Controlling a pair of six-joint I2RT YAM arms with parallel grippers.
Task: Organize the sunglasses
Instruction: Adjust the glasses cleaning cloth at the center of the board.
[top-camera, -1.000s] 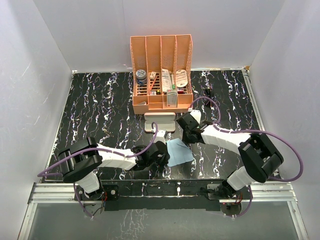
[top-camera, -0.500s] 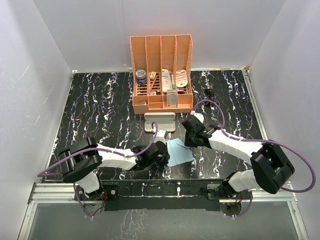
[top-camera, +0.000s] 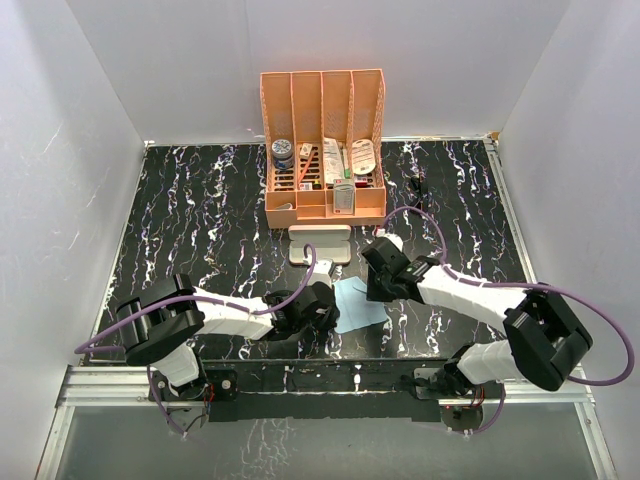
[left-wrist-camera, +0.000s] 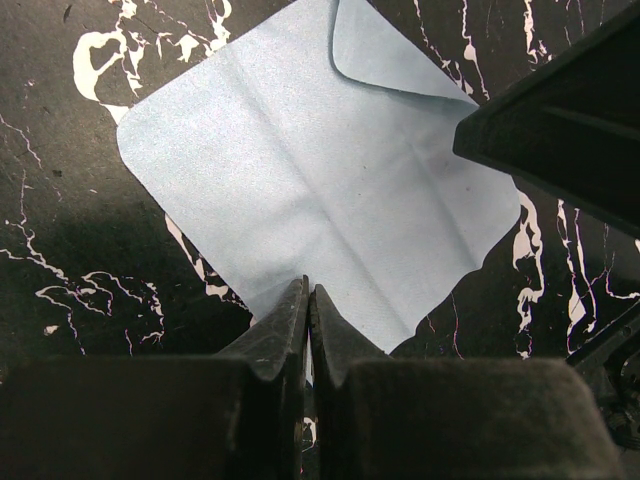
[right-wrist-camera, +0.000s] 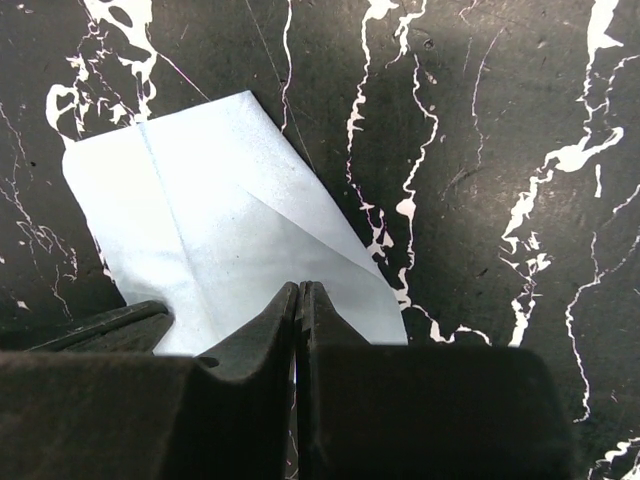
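A small black pair of sunglasses lies on the marbled table, right of the orange organizer. A pink case sits in front of the organizer. Nearer me, a light blue cloth lies flat with one corner folded over. My left gripper is shut, its tips at the cloth's near-left edge. My right gripper is also shut, with its tips over the cloth's far-right part. I see no lifted cloth between either pair of fingers. In the top view the two grippers flank the cloth.
The orange slotted organizer stands at the back centre, holding a can and several small items. White walls close in the table on three sides. The right arm's purple cable loops over the table behind the right gripper.
My right arm has swung its elbow outward and brought its gripper nearer, over the cloth's far-right part. The left arm and the cloth's place are unchanged.
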